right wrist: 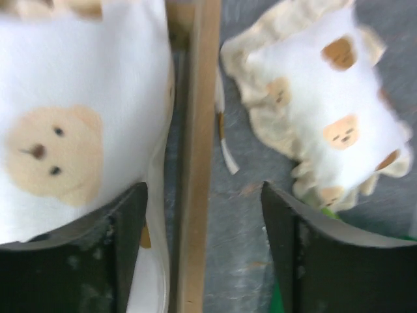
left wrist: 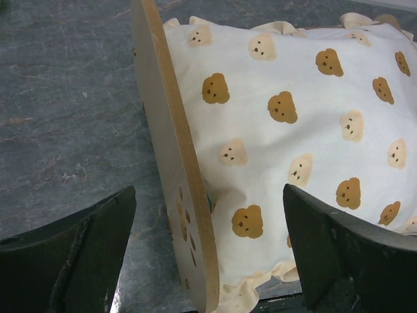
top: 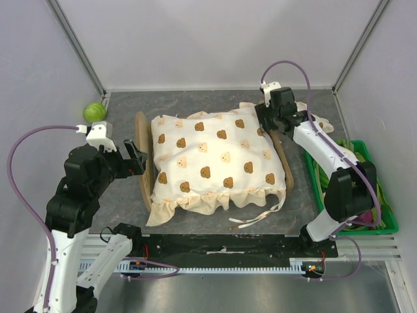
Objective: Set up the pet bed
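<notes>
Your table (top: 120, 199) carries the pet bed (top: 146, 186) at its centre, filled by the bear-print cushion (top: 215, 156). Your left gripper (left wrist: 208, 208) gapes wide astride the headboard (left wrist: 166, 130), probably to steady it. Your right gripper (right wrist: 202, 215) stands parted around the end rail (right wrist: 195, 130), gripping nothing. The frilled pillow (right wrist: 326, 98) lies just outside.

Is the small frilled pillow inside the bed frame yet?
No, the small frilled pillow lies on the table outside the bed's wooden rail.
</notes>
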